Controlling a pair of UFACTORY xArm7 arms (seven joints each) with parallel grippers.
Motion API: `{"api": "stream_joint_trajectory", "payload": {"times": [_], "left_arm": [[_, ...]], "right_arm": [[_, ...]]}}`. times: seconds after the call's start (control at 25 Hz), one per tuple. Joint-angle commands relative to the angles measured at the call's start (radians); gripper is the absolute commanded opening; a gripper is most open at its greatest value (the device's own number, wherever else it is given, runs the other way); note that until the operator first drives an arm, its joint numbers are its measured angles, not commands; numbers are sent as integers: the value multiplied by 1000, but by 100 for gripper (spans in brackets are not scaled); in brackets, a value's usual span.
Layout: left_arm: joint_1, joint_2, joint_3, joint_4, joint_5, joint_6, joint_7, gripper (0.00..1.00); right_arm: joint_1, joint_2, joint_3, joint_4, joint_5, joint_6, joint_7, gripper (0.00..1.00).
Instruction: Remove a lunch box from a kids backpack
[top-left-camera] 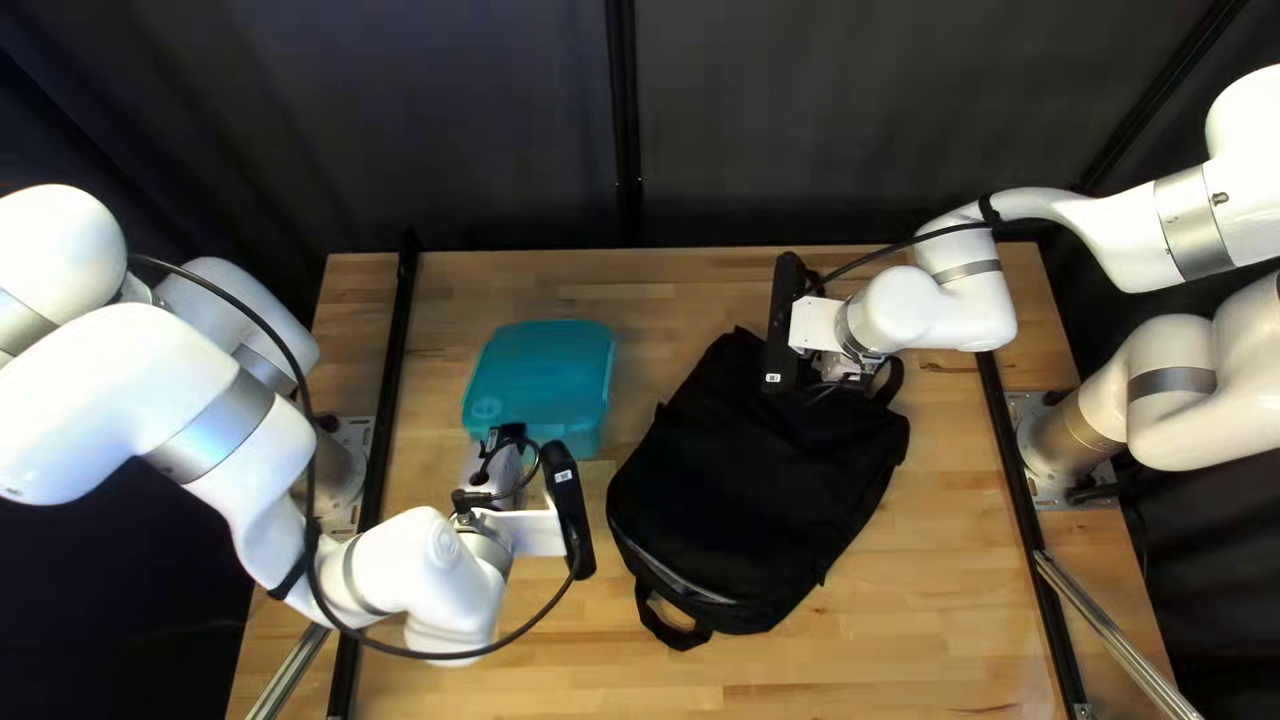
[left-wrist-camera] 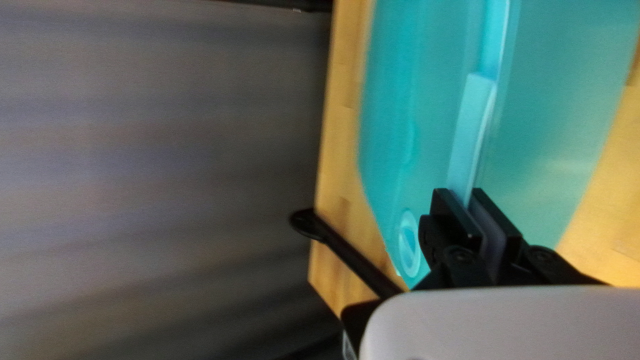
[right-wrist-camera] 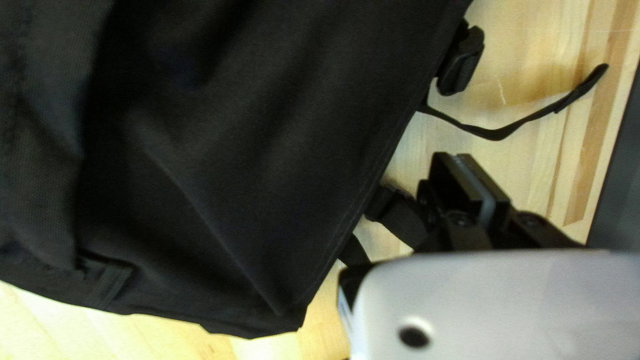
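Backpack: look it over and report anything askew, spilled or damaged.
No spill or tear shows. The backpack lies at a slant on the table, and a loose strap sticks out past its edge, ahead of the right pincer; neither looks alarming.

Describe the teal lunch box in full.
The lunch box is teal, smooth like plastic, with rounded corners. Its lid faces up and looks closed, with a round mark near one corner; a paler, latch-like strip runs along one edge. It sits left of the black backpack in the top left view, apart from it. The left gripper appears to pinch that strip.
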Motion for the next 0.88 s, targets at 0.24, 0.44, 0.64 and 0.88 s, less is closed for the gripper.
{"api": "stream_joint_trajectory", "payload": {"times": [0.24,0.44,0.64,0.88], "left_arm": [[27,-13,45,-54,-77,-165,44,0],[35,-12,58,-65,-100,-197,72,0],[38,-29,67,-71,-113,-218,105,72],[44,-103,84,-98,-141,-224,158,100]], "right_arm": [[-1,4,0,-2,-3,-5,0,0],[0,3,0,-3,-1,-5,1,0],[-2,11,0,-3,-5,-13,5,0],[1,7,3,-6,-3,-12,10,0]]}}
